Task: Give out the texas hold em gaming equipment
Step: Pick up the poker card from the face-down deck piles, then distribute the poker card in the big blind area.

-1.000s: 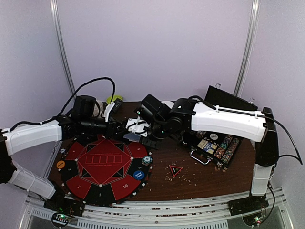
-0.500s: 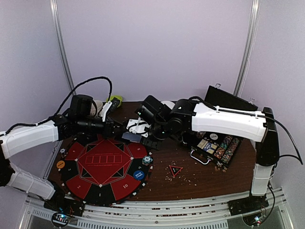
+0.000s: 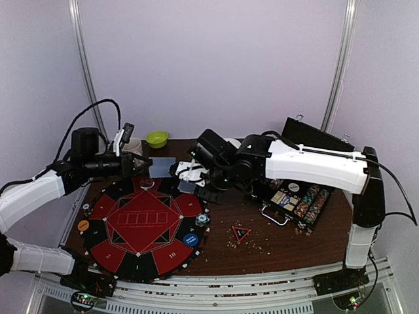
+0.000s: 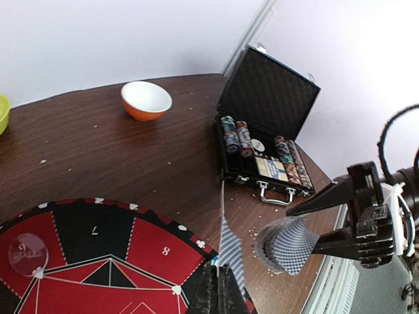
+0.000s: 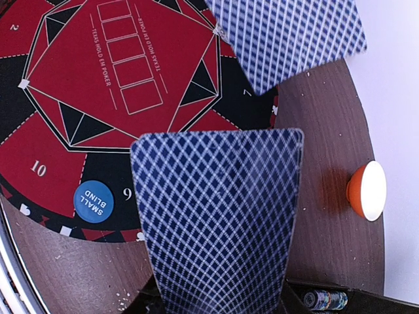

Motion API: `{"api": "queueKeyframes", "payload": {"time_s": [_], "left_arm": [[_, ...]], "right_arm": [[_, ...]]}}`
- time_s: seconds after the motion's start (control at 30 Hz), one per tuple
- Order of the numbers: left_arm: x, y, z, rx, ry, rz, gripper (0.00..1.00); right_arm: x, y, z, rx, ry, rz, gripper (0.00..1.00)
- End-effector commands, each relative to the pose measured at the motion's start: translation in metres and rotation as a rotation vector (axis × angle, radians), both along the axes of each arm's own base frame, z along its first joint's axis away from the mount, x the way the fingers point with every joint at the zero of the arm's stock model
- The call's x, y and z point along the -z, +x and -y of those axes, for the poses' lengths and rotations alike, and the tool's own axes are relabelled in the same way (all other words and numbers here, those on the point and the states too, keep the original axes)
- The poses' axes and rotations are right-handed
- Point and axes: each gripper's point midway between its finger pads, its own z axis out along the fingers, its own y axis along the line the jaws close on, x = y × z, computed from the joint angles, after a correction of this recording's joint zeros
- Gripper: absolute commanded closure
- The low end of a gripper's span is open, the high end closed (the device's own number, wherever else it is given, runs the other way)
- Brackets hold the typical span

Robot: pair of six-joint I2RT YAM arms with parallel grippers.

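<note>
Clock is on the top view, 12 = far edge.

Bench [image 3: 288, 245]: nothing lying on it has shifted in the last second. Mat [image 3: 141, 222] at 8 sits as before.

Right arm [image 3: 314, 167]: reaches from 3 toward centre, same pose across all three top frames. Right tool [image 4: 301, 230] is clenched on the deck [image 5: 219, 216], held in the air roughly above the mat's 1 o'clock rim, backs facing its own wrist cam.

Left arm [image 3: 29, 196]: this is the change. A second ago its tool was nose-to-nose with the right tool at the deck. Now it has pulled back toward 9–10 and the elbow has swung out left. Left tool [image 3: 147, 163] is clamped on one card [image 4: 231, 252], pinched at the edge. Both wrist views show a gap between card and deck.

Meaning: the handoff looks done, with one card peeled off. Dealing is underway, but this card isn't on any seat yet. Likely next move is to lay it at a numbered seat on the mat.

Case [image 4: 268, 98] at 3: open, chips racked inside, so chip distribution looks mostly undone.

Green bowl [image 3: 156, 138] at 11: in plain view now. The left arm covered most of it before.

Small stuff, all unmoved:
- Chip stack [image 3: 202, 219] at the mat's 3 o'clock rim.
- Blue button [image 5: 93, 201] on the mat at its 4.
- Orange button [image 3: 83, 226] at the mat's 9.
- Triangle [image 3: 241, 233] on bare bench at 5.
</note>
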Motion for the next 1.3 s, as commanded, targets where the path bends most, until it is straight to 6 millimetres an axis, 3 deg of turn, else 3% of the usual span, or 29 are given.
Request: {"api": "queueKeyframes", "payload": {"time_s": [0.0, 0.17, 0.37, 0.43, 0.53, 0.63, 0.8, 1.0, 1.1, 1.2, 1.27], "left_arm": [[-0.007, 0.017, -0.040, -0.183, -0.046, -0.038, 1.00], [0.019, 0.034, -0.117, -0.468, -0.003, -0.140, 1.00], [0.059, 0.035, -0.209, -0.793, -0.007, -0.263, 1.00], [0.067, 0.035, -0.225, -0.861, -0.031, -0.271, 1.00], [0.077, 0.039, -0.275, -1.031, -0.009, -0.271, 1.00], [0.091, 0.045, -0.311, -1.134, 0.007, -0.300, 1.00], [0.111, 0.047, -0.324, -1.188, -0.081, -0.333, 1.00], [0.127, 0.058, -0.335, -1.205, -0.063, -0.341, 1.00], [0.131, 0.066, -0.336, -1.163, -0.010, -0.342, 1.00], [0.116, 0.077, -0.343, -1.080, 0.165, -0.284, 1.00], [0.119, 0.086, -0.343, -1.014, 0.231, -0.294, 1.00]], "right_arm": [[-0.023, 0.004, 0.009, 0.019, 0.035, 0.043, 0.60], [-0.023, 0.002, 0.008, 0.011, 0.042, 0.035, 0.60], [-0.023, 0.001, 0.005, 0.001, 0.059, 0.034, 0.61], [-0.023, 0.001, 0.005, 0.000, 0.062, 0.035, 0.61], [-0.025, 0.000, 0.005, -0.009, 0.075, 0.038, 0.60], [-0.026, 0.000, 0.005, -0.013, 0.083, 0.036, 0.61], [-0.030, 0.002, 0.010, -0.007, 0.093, 0.043, 0.61], [-0.029, 0.003, 0.012, -0.005, 0.095, 0.043, 0.61], [-0.028, 0.003, 0.013, -0.003, 0.090, 0.040, 0.61], [-0.027, 0.004, 0.014, -0.001, 0.088, 0.038, 0.61], [-0.029, 0.003, 0.012, -0.007, 0.097, 0.035, 0.61]]}}
